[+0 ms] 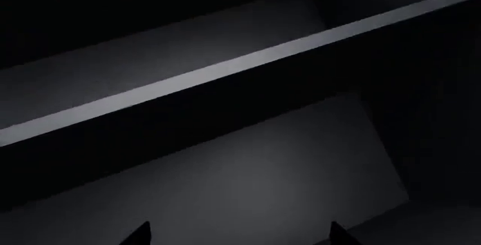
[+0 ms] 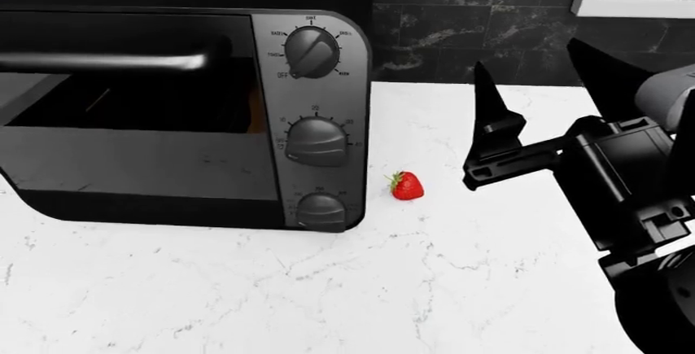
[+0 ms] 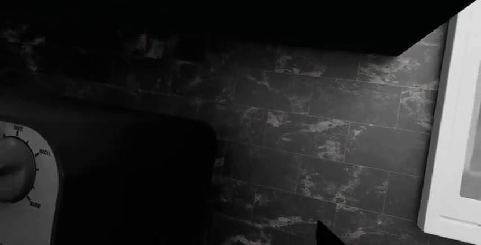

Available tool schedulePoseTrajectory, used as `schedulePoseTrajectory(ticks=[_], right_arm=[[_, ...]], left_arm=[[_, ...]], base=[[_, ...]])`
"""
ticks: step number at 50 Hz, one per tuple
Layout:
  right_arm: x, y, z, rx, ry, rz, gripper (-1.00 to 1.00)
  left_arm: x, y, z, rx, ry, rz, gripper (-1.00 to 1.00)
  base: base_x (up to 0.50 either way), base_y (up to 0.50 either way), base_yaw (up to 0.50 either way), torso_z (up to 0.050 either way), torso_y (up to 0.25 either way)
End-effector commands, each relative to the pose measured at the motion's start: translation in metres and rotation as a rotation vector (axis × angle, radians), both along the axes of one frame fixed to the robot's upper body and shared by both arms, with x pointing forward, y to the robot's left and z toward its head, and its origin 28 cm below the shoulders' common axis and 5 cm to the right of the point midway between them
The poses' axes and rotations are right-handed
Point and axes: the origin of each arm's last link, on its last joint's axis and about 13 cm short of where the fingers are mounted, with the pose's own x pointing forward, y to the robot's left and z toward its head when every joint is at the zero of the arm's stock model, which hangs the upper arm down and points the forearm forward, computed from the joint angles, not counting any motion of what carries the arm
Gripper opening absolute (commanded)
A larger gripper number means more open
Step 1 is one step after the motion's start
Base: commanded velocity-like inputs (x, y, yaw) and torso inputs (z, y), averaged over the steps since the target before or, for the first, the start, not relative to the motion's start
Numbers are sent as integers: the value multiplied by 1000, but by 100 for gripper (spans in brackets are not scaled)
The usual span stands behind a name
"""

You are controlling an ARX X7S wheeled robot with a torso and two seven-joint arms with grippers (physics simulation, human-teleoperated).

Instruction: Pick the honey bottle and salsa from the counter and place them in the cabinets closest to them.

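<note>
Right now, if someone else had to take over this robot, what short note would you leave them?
Right gripper: open, empty, raised over the white marble-look counter, near the dark tiled wall.
Left gripper: only two fingertips show, spread, nothing between them, facing a dim shelf edge in what looks like a cabinet.
The honey bottle and salsa jar are in no view; whether they are placed cannot be confirmed. On the counter: a silver toaster oven and a small red strawberry, not part of the job.
Left: find both items.

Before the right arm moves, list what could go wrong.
1. The right gripper hangs open and empty close to the toaster oven; a leftward swing may strike it.
2. The strawberry lies just below and could be knocked along the counter.
3. Neither honey bottle nor salsa is in view, so any reach would be blind.
</note>
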Motion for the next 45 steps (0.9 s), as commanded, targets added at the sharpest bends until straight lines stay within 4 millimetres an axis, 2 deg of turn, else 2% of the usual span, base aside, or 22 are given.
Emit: schedulePoseTrajectory(ticks=[1, 17, 27, 36, 45], right_arm=[[-1, -1, 1, 10, -3, 4, 100], [-2, 0, 1, 7, -6, 10, 100], [-3, 1, 3, 5, -11, 19, 100], [-4, 2, 7, 7, -30, 18, 100], [-6, 2, 14, 9, -68, 9, 100]], left_arm=[[-7, 0, -2, 20, -69, -25, 100], [-8, 1, -10, 13, -67, -61, 100], [-8, 3, -22, 16, -59, -79, 100], [1, 6, -44, 19, 3, -113, 100], [20, 11, -81, 35, 86, -101, 100]], base=[[-454, -138, 0, 0, 0], [-491, -144, 0, 0, -1], [-436, -183, 0, 0, -1], [-433, -256, 0, 0, -1], [-32, -3, 0, 0, -1]])
